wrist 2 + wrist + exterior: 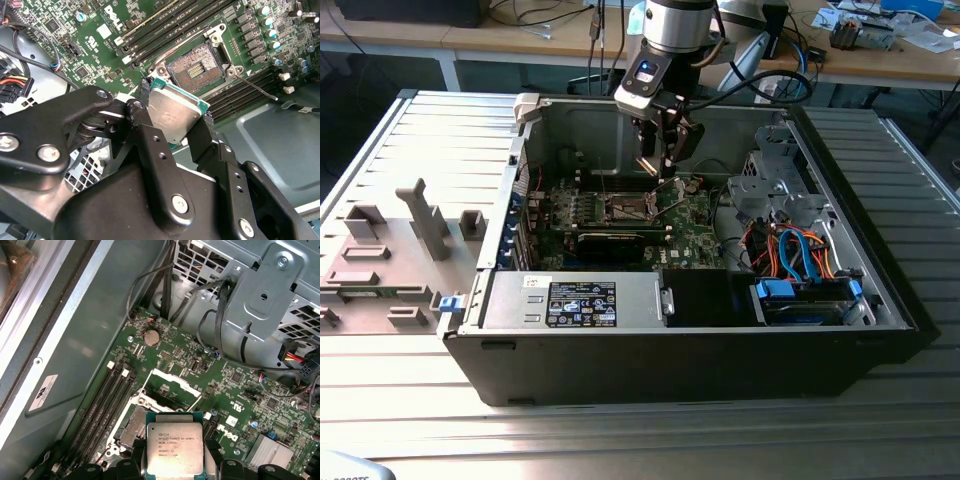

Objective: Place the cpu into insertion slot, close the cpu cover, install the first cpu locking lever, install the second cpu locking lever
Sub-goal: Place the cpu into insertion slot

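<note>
Exterior view, fingers: the fingers (pixel 662 150) hang from the arm (pixel 675 30) inside the open computer case (pixel 620 370), which lies on the table (pixel 620 440). From here I cannot tell whether they are wide or narrow.
Exterior view, under the fingers: the green motherboard (pixel 690 235).
Exterior view, writing: a dark label (pixel 582 303) on the power supply, well apart from the fingers and too small to make out.
Second wrist view, fingers: two black fingers (pixel 152 145) are clamped on opposite edges of the cpu (pixel 172 115), with its metal top showing.
Second wrist view, beyond the fingertips: the insertion slot (pixel 196 70) is uncovered and apart from the cpu. A thin locking lever (pixel 255 88) sticks out just beside it.
Second wrist view, writing: white lettering on the board, off to one side of the fingers.
First wrist view, between the fingers: the cpu (pixel 174 447), with several lines of print on its lid.
First wrist view, past the fingertips: the insertion slot (pixel 131 426) is partly hidden by the cpu. The cpu cover (pixel 167 385) stands open just beyond.
First wrist view, writing: a white label (pixel 42 392) on the case wall, far from the fingers.
Risk, seating: a cpu lowered skewed or wrongly turned would likely bend the slot's fine contacts — the edges must line up.
Risk, grip: the hold is on thin edges only, so a slip could drop the cpu onto the board.
Risk, snagging: the fingers could catch the raised cover or the lever.
</note>
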`<action>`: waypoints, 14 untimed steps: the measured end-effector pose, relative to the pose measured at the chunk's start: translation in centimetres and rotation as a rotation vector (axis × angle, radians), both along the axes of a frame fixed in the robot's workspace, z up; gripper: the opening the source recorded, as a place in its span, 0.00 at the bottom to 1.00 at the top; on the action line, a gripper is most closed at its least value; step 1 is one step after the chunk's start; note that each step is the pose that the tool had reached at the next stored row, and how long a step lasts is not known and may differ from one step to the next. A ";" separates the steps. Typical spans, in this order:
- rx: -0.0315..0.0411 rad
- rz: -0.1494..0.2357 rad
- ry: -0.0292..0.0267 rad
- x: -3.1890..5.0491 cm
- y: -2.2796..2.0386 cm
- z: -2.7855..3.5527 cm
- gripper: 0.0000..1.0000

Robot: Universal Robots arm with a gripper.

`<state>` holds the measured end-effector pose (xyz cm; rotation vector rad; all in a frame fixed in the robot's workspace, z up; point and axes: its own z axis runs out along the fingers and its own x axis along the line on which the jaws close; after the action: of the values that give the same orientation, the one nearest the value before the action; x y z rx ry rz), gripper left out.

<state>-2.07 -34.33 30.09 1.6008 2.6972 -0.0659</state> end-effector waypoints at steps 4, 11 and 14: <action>-0.0014 -0.003 0.0000 0.00 0.00 0.00 0.54; -0.0032 -0.008 0.0000 0.00 0.00 0.00 0.54; -0.0038 -0.010 0.0000 0.00 0.00 0.00 0.54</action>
<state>-2.07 -34.33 30.08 1.6128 2.6878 -0.0710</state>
